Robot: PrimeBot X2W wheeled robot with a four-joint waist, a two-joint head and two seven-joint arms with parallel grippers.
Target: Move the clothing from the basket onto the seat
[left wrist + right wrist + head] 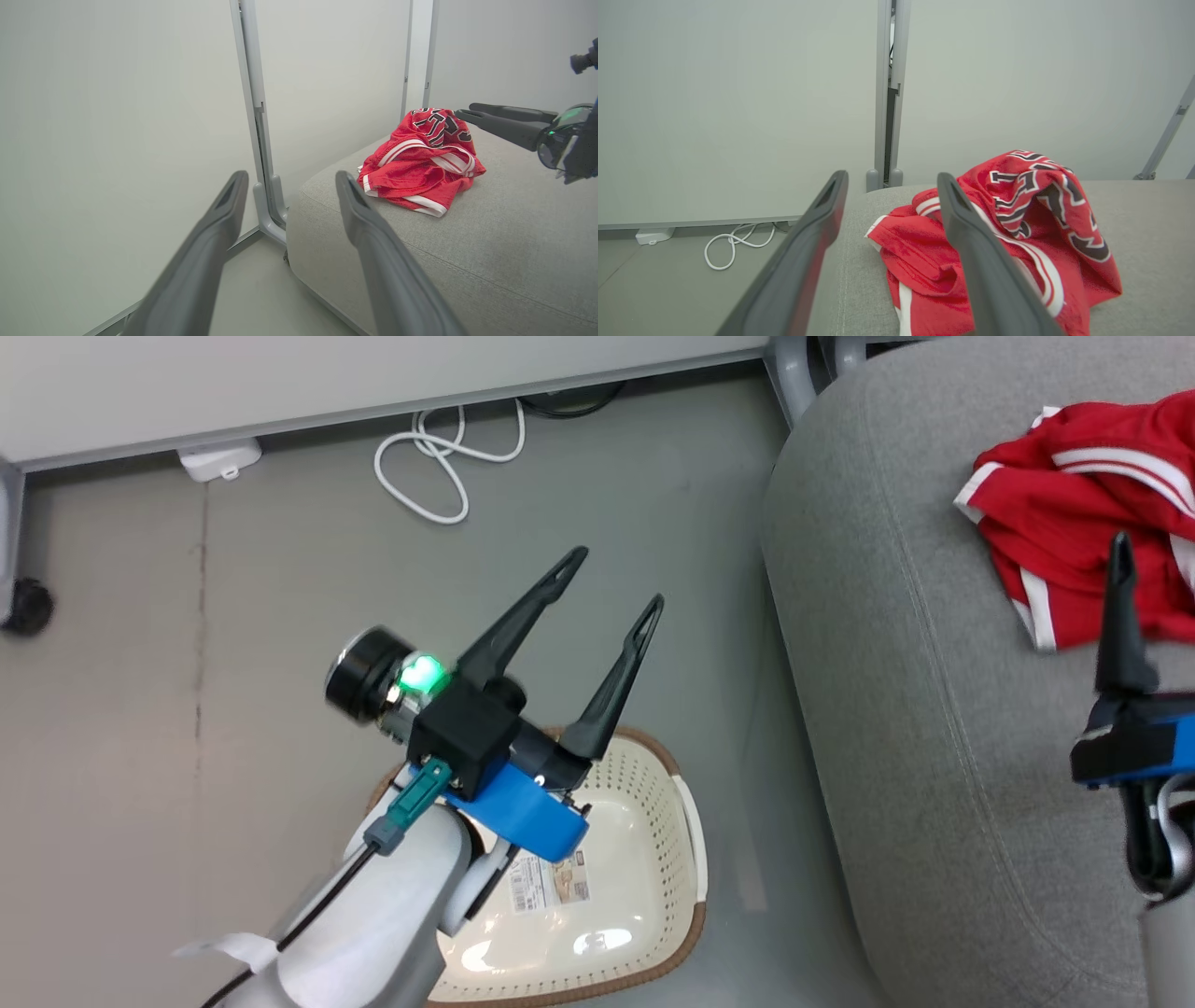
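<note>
1. Across the red clothing [1017, 233]: blocky black-and-white lettering, too crumpled to read as a word, with white stripe trim along the hems.
2. On the bottom of the basket [686, 821]: a paper sticker [551, 885], print too small to make out.
3. Above the basket's far rim: the left gripper [618, 577], fingers spread wide with nothing between them, angled up and right in the head view toward the seat [915, 709]. Green light [422, 674] lit on its wrist.
4. Over the seat, just beside the clothing: the right gripper [893, 175], fingers parted and gripping nothing. From the left wrist view, tips close by the top of the red heap; touching or not, impossible to tell.
5. Clothing heaped on the grey seat, well apart from the basket.
6. Basket down on the grey floor [233, 709], near the seat's rounded edge. Farther off, a white cable [439, 457] looped below a pale wall panel [280, 383], a small white box [219, 459] beside it.
</note>
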